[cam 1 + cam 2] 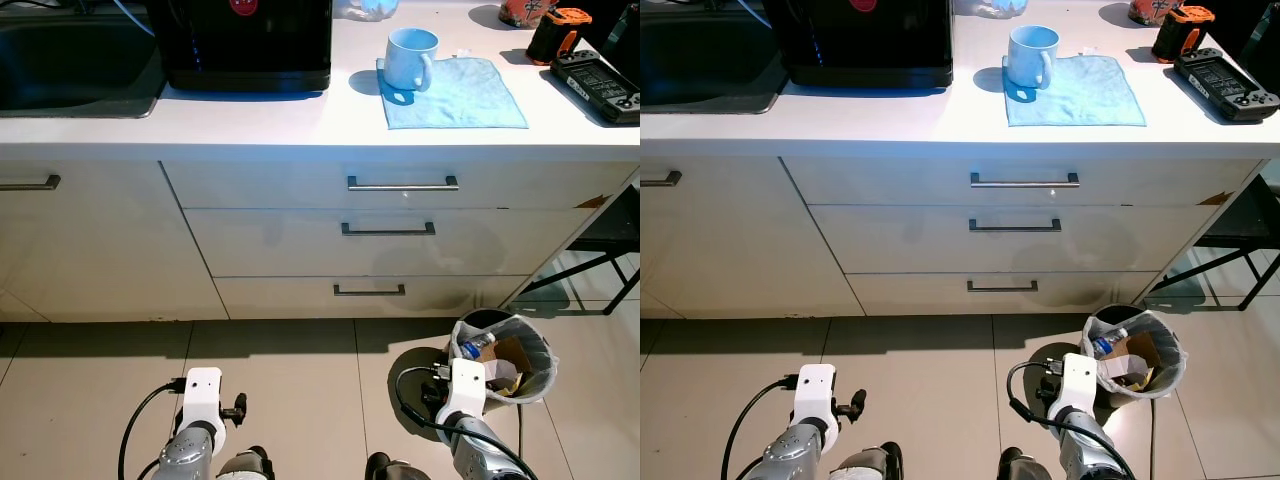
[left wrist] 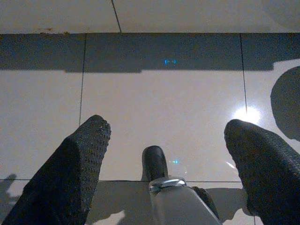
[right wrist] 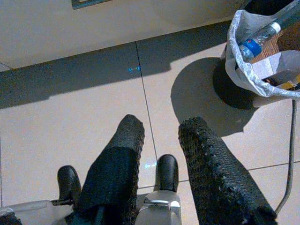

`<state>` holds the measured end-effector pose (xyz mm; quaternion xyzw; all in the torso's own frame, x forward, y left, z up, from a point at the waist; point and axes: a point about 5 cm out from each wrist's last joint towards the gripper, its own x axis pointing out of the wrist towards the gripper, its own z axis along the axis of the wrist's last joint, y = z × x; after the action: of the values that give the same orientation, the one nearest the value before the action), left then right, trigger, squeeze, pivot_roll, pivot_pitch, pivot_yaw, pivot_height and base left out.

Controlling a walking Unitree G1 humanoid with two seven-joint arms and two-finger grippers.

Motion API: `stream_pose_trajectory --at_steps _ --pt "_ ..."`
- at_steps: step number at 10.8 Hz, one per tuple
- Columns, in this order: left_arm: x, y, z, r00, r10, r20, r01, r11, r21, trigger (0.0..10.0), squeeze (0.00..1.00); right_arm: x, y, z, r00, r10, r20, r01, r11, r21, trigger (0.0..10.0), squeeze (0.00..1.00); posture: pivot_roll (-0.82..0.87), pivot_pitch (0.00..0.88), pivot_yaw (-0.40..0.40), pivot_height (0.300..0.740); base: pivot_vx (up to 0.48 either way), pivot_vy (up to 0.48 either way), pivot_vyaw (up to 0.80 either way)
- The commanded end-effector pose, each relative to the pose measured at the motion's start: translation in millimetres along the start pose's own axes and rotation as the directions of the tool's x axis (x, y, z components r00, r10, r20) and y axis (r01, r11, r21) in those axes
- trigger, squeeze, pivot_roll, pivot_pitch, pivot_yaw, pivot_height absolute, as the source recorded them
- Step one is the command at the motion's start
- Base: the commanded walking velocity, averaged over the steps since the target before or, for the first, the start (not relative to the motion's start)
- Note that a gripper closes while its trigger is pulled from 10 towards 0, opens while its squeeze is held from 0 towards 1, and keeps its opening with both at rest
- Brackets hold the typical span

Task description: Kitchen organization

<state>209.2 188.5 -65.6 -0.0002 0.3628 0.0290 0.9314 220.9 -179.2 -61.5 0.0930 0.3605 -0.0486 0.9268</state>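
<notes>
A light blue mug (image 1: pixel 411 57) stands upright on a blue cloth (image 1: pixel 460 95) spread on the white counter (image 1: pixel 300 125). Below the counter are three shut drawers with metal handles, the top drawer (image 1: pixel 402 183), the middle drawer (image 1: pixel 388 229) and the bottom drawer (image 1: pixel 369 290). Both arms hang low over the tiled floor, well short of the cabinets. My left gripper (image 2: pixel 166 136) is spread wide open with nothing in it. My right gripper (image 3: pixel 161 129) has a narrow gap between its fingers and holds nothing.
A black appliance (image 1: pixel 245 40) sits on the counter beside a dark sink (image 1: pixel 70 60). A black handheld device (image 1: pixel 600 85) and an orange-black object (image 1: pixel 555 32) lie at the counter's right end. A lined trash bin (image 1: pixel 505 355) full of rubbish stands by my right arm. A dark chair frame (image 1: pixel 610 240) is at the far right.
</notes>
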Motion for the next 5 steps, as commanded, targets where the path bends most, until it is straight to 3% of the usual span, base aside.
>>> stream_pose_trajectory --at_steps 1,5 --pt "-2.5 2.4 -8.5 0.999 0.01 -0.031 -0.01 1.0 0.0 10.0 0.0 -0.7 -1.4 -3.9 1.0 -0.006 -0.023 0.006 1.0 -0.003 10.0 0.0 0.1 0.142 0.013 0.74 0.0 0.0 0.0" --pt "-2.6 2.5 -8.5 1.0 0.015 -0.026 -0.016 1.0 -0.019 10.0 0.0 -0.5 -1.1 -3.2 1.0 0.004 -0.022 -0.004 1.0 0.001 10.0 0.0 0.11 0.154 0.001 0.74 0.0 0.0 0.0"
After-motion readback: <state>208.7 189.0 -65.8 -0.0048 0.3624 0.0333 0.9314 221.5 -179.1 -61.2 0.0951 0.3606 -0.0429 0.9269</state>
